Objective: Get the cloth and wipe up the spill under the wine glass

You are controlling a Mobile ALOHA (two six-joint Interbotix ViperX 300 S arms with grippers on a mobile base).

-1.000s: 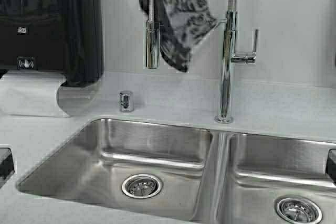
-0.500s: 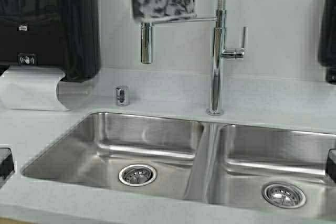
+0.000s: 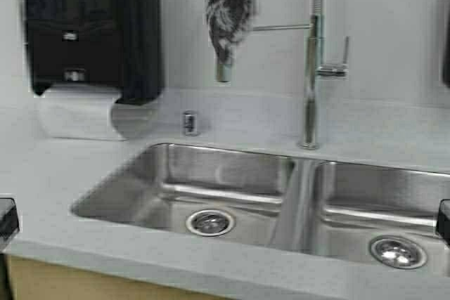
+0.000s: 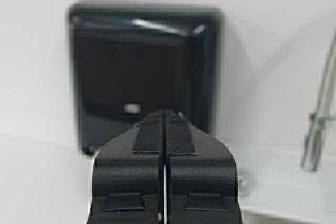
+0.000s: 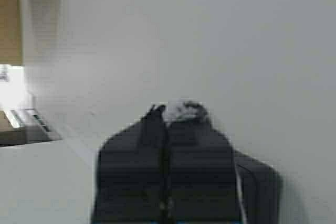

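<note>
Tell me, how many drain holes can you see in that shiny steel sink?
2: the left round metal drain sits in the left basin, the right round metal drain in the right basin of the stainless steel double sink. None seems hidden.

Pale grey countertop, double steel sink, chrome faucet, small chrome cap

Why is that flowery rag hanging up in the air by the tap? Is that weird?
A bit. The cloth dangles bunched high over the sink, in front of the faucet, instead of lying flat. The right gripper pinches a bit of it; no wine glass shows.
</note>
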